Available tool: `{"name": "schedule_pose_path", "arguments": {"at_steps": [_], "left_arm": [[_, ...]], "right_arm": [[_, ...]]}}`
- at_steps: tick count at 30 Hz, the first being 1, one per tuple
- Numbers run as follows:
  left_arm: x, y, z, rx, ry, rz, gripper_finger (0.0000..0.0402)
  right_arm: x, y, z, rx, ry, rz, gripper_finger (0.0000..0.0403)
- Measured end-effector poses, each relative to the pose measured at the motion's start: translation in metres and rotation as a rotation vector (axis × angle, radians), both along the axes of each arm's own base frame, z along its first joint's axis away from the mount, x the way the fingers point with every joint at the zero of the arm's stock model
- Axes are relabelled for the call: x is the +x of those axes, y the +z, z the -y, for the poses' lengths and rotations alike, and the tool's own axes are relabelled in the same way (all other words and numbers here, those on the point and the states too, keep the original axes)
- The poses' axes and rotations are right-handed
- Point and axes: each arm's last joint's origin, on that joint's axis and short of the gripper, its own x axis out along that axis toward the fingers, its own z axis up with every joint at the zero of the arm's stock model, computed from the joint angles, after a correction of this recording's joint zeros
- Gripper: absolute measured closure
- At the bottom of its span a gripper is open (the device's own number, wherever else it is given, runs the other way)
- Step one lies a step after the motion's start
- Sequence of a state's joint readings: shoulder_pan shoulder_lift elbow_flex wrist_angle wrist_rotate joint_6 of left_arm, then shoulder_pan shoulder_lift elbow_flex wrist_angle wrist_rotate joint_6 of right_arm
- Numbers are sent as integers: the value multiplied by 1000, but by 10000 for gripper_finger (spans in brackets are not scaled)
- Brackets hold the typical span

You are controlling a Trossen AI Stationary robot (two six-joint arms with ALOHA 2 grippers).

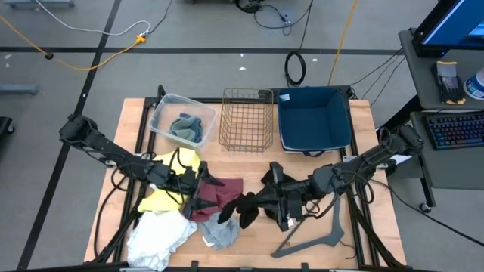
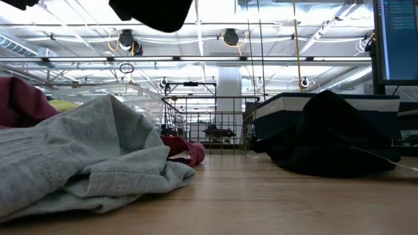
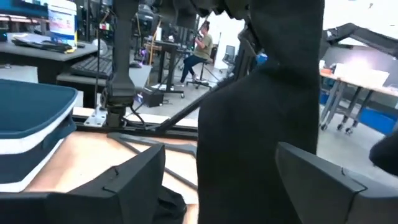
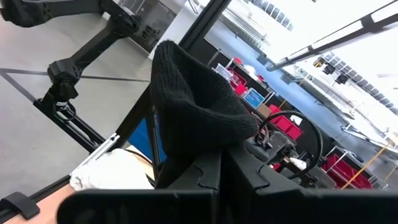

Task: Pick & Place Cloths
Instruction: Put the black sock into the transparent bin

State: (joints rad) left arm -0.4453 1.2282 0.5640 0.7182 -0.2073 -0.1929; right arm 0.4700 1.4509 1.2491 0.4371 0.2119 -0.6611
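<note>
Cloths lie bunched at the near middle of the counter: yellow cloth and white cloth toward the left side, maroon cloth in the centre, light grey cloth just in front of it, and a grey-blue cloth already lying in the clear plastic bin at the back. Wire basket and blue bin stand beside that bin, apparently without cloths.

Black cloth hangs between the two arms. Right end effector is clamped shut on it; in the right wrist view the knit fabric bulges up out of the closed fingers. Left end effector is over the maroon cloth with its jaws spread wide, and in the left wrist view the black cloth drapes between the open fingers, not pinched by them.

Handling judgement: all pieces look light, limp and non-fragile, with no stiffness to hold shape; a knit surface should grip well and not slide. A pinch on a bunched fold or raised ridge seems best, since a single flat layer may slip out or drag a neighbour. The maroon and light grey pieces touch, so a lift from the outer edge would separate them more cleanly.

Grey hanger bar lies under the right arm, apart from the pile.
</note>
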Motion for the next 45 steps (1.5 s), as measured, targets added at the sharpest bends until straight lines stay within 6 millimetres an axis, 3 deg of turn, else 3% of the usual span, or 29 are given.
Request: {"name": "schedule_pose_path", "arguments": {"at_steps": [17,33,40,45], "left_arm": [[2,4,0,-62,-100,35,77],[2,5,-1,-72,-89,47,77],[12,-5,-2,-55,-63,32,78],[20,-15,-10,-52,49,-10,79]], "right_arm": [[4,-1,8,21,-23,-13,403],[24,-11,24,56,-81,-5,403],[40,-23,28,59,-106,6,403],[47,-32,28,70,-112,-9,403]]}}
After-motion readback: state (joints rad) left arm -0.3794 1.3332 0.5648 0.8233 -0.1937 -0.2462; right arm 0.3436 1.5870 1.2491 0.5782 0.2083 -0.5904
